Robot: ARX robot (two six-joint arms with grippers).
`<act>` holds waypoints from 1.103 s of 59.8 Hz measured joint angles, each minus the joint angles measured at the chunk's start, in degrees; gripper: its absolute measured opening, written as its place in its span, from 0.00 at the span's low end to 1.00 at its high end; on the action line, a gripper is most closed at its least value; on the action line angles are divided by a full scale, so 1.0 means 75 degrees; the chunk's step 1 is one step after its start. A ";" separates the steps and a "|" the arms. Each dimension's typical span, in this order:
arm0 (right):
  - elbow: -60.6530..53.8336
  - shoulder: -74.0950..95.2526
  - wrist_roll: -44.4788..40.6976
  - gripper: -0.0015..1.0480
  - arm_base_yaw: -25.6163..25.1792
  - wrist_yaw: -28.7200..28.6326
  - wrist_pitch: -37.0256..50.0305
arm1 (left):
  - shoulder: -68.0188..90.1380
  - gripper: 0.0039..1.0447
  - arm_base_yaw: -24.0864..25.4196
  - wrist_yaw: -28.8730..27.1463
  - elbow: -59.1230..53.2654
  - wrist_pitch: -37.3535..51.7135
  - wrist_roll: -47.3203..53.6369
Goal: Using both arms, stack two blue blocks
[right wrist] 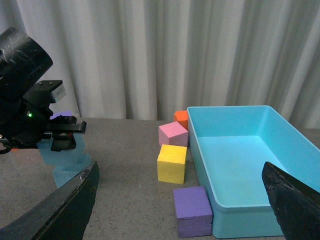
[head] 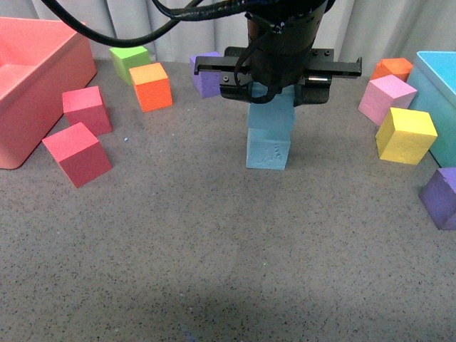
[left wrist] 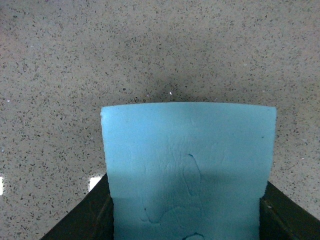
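In the front view my left gripper (head: 274, 96) is shut on the blue block (head: 271, 114) with the squiggly mark, which rests on top of the other blue block (head: 268, 152) on the grey table. The upper block sits slightly turned on the lower one. In the left wrist view the held blue block (left wrist: 187, 170) fills the space between the black fingers (left wrist: 87, 217). My right gripper (right wrist: 182, 200) is open and empty, off to the right; from its view the left gripper (right wrist: 55, 135) and the blue stack (right wrist: 65, 162) show at the left.
A pink bin (head: 28, 85) and two red cubes (head: 77, 153) stand left. Green (head: 130, 62), orange (head: 151, 86) and purple (head: 206, 75) cubes lie behind. Right are pink (head: 386, 98), yellow (head: 405, 135), orange (head: 393, 69) and purple (head: 443, 197) cubes beside the teal bin (right wrist: 240, 165).
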 joint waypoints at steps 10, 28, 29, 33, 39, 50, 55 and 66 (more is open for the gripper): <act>0.0000 0.0003 0.0000 0.91 0.0000 0.0000 0.0000 | 0.0233 0.46 -0.0015 0.0020 0.0149 -0.0082 -0.0128; 0.0000 0.0003 0.0000 0.91 0.0000 0.0000 0.0000 | 0.0484 0.46 -0.0061 -0.0006 0.0568 -0.0184 -0.0224; 0.0000 0.0000 0.0000 0.91 0.0000 0.0000 0.0000 | 0.0498 0.46 -0.0064 -0.0006 0.0580 -0.0195 -0.0224; 0.0000 0.0000 0.0000 0.91 0.0000 0.0000 0.0000 | 0.0533 0.46 -0.0073 0.0003 0.0592 -0.0221 -0.0248; 0.0000 0.0003 0.0000 0.91 0.0000 0.0000 0.0000 | 0.0571 0.55 -0.0085 0.0012 0.0592 -0.0245 -0.0321; 0.0000 0.0000 0.0000 0.91 0.0000 0.0000 0.0000 | 0.0574 0.81 -0.0087 -0.0009 0.0592 -0.0248 -0.0361; 0.0000 0.0000 0.0000 0.91 0.0000 0.0000 0.0000 | 0.0568 0.95 -0.0085 -0.0017 0.0592 -0.0254 -0.0364; 0.0000 0.0003 0.0000 0.91 0.0000 0.0000 0.0000 | 0.0090 0.94 -0.0082 -0.0082 0.0128 -0.0195 -0.0280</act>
